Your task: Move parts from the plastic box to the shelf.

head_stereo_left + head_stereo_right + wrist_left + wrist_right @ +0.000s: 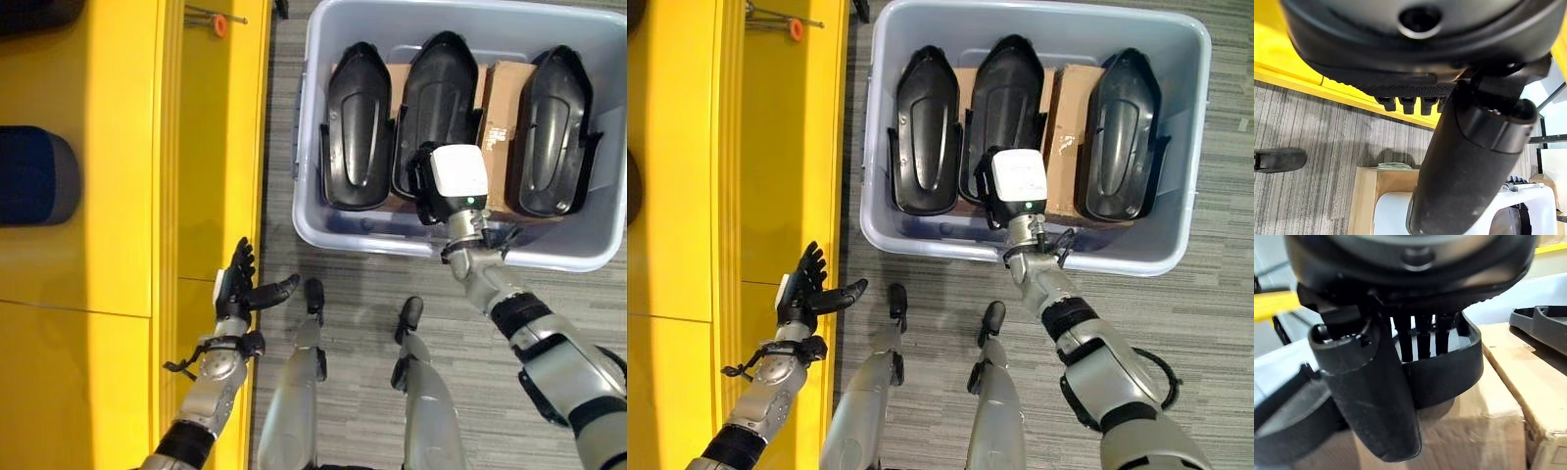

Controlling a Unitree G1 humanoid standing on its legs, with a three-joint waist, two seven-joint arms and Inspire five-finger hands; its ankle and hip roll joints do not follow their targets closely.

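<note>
The right hand [1376,396] reaches into the plastic box [313,211], its straight fingers [1422,340] hooked over the near end of the middle black part [436,108] and its thumb outside, closing on the rim. That part rests on cardboard boxes [500,98] between two more black parts. The left hand [238,284] hangs open beside the yellow shelf [108,245]. No readable writing.

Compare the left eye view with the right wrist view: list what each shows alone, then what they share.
The left eye view alone takes in the whole plastic box, three black parts side by side, the yellow shelf and the open left hand. The right wrist view alone shows the right hand with fingers hooked over the middle part's edge. Both share that part and the cardboard under it.
</note>
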